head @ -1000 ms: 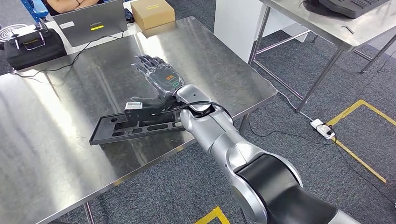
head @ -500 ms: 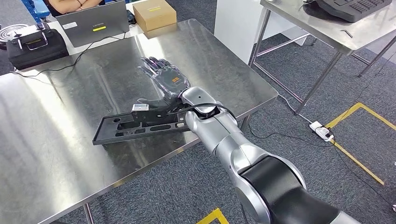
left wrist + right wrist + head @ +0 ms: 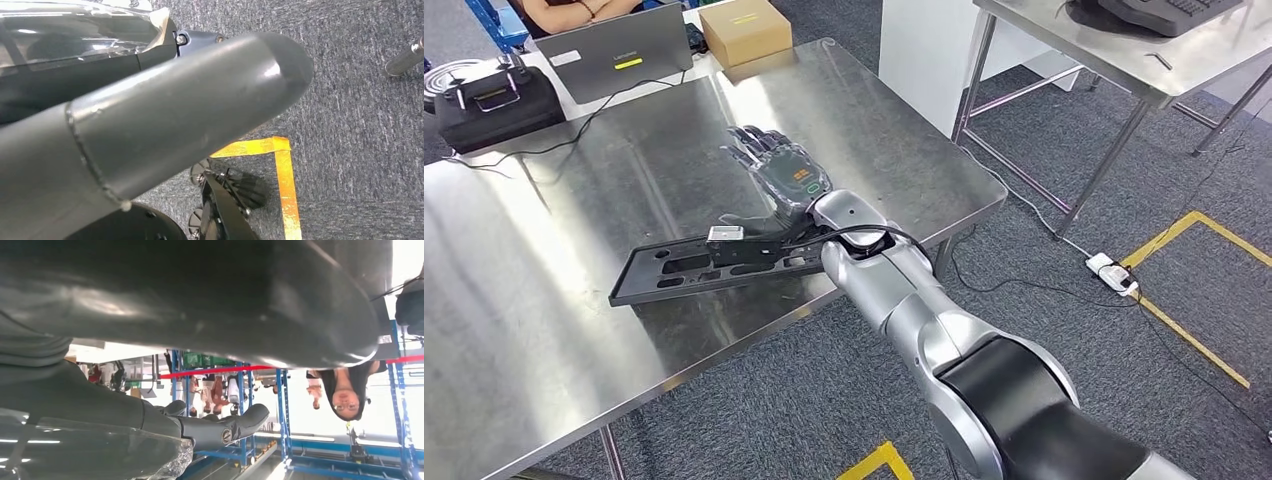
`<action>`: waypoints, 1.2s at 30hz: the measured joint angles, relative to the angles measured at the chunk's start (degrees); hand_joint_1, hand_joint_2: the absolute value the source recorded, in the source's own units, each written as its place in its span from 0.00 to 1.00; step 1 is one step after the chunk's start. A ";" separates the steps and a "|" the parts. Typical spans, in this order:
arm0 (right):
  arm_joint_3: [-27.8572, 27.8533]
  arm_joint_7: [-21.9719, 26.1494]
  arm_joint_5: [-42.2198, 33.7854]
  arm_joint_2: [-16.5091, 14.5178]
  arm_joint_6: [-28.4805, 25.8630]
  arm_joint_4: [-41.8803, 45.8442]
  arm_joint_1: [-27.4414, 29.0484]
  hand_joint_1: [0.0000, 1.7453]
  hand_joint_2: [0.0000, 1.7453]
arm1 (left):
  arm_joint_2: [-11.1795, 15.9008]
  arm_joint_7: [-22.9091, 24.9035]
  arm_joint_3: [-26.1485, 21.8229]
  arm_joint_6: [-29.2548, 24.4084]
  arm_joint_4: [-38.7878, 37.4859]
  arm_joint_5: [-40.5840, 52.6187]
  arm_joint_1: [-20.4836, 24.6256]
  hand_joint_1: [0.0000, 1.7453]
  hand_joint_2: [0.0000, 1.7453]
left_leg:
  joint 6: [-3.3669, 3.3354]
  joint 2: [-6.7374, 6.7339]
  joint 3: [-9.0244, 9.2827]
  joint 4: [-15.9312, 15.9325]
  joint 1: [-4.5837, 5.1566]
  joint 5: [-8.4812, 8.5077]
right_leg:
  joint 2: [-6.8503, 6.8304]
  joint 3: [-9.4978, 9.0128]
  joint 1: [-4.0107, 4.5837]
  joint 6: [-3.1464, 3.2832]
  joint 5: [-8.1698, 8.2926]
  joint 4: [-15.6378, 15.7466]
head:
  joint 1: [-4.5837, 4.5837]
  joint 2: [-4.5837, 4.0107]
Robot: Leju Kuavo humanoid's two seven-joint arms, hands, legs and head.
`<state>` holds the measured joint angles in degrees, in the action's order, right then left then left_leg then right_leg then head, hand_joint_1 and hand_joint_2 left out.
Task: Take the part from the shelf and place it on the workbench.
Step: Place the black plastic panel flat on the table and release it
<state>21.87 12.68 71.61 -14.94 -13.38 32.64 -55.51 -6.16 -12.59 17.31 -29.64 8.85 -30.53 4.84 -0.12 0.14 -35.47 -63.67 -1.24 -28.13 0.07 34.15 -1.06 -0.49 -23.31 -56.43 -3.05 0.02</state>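
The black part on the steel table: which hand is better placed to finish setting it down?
The right hand. It is over the table, thumb on the black part, which lies near the front edge. The left hand hangs over the carpet.

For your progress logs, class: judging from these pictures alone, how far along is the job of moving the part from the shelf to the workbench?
Done: the black part is off the shelf and lies on the steel workbench, near its front edge. In hand: the right hand is over the part's near end, thumb at it, other fingers spread; contact is unclear. Left: draw the hand clear.
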 joint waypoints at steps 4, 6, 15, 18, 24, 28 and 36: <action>0.07 -0.31 -0.11 0.20 0.01 0.57 -0.13 0.00 0.00 | -0.04 0.02 0.02 0.01 0.00 0.09 0.09 0.00 0.00 | -0.86 0.28 3.02 6.07 0.52 1.75 | 0.01 0.35 0.32 -1.10 0.67 0.10 | -0.09 0.00; 0.09 -0.40 -0.12 0.45 0.01 0.74 -0.08 0.00 0.00 | -0.05 0.03 0.02 0.00 0.00 0.11 0.09 0.00 0.00 | -1.87 0.22 2.69 6.25 0.56 2.37 | 0.00 0.84 0.23 -1.67 0.50 -0.25 | -0.14 0.00; 0.18 -0.22 -0.56 2.94 0.02 1.51 0.90 0.00 0.00 | -0.03 -0.86 0.08 0.63 0.00 0.76 0.06 0.00 0.00 | -3.83 0.17 0.26 6.45 1.57 4.74 | -0.02 2.06 0.41 -1.43 -5.85 -9.19 | -0.28 0.00; 0.21 0.10 -1.02 4.09 0.07 2.63 0.94 0.00 0.00 | -0.03 -1.48 0.33 2.76 0.00 0.88 0.04 0.00 0.00 | -3.28 0.11 -0.12 6.29 2.01 5.23 | -0.12 -3.17 0.87 -0.87 -3.60 -0.35 | -0.20 0.00; 0.22 -0.13 -1.92 6.90 0.51 4.22 1.51 0.00 0.00 | -0.25 -1.96 1.19 13.82 0.00 1.21 0.17 0.00 0.00 | -1.24 0.07 -2.77 0.77 1.37 1.17 | -0.33 -2.43 0.09 0.26 -1.53 0.73 | -0.07 0.00; 0.22 -0.50 -2.27 9.36 0.55 5.07 3.47 0.00 0.00 | -0.31 -1.12 2.24 14.54 0.00 2.03 0.32 0.00 0.00 | 0.06 0.01 -5.66 -9.32 0.36 -3.81 | -0.43 -1.02 -0.07 -0.10 -0.70 0.33 | -0.03 0.00; 0.18 -0.99 -2.50 12.04 0.40 6.99 4.75 0.00 0.00 | -0.24 -0.43 3.55 14.88 0.02 2.64 1.38 0.00 0.00 | -1.53 0.32 2.42 5.03 0.59 1.50 | -0.34 0.93 -0.14 -2.38 0.60 -0.55 | -0.08 0.00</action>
<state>22.05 11.68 69.11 -2.91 -12.98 39.64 -50.76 -6.40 -13.02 20.86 -14.75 8.87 -27.89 6.22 -1.66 0.46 -33.05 -58.64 -0.65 -26.63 -0.27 35.08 -1.20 -2.87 -22.71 -56.98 -3.13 0.02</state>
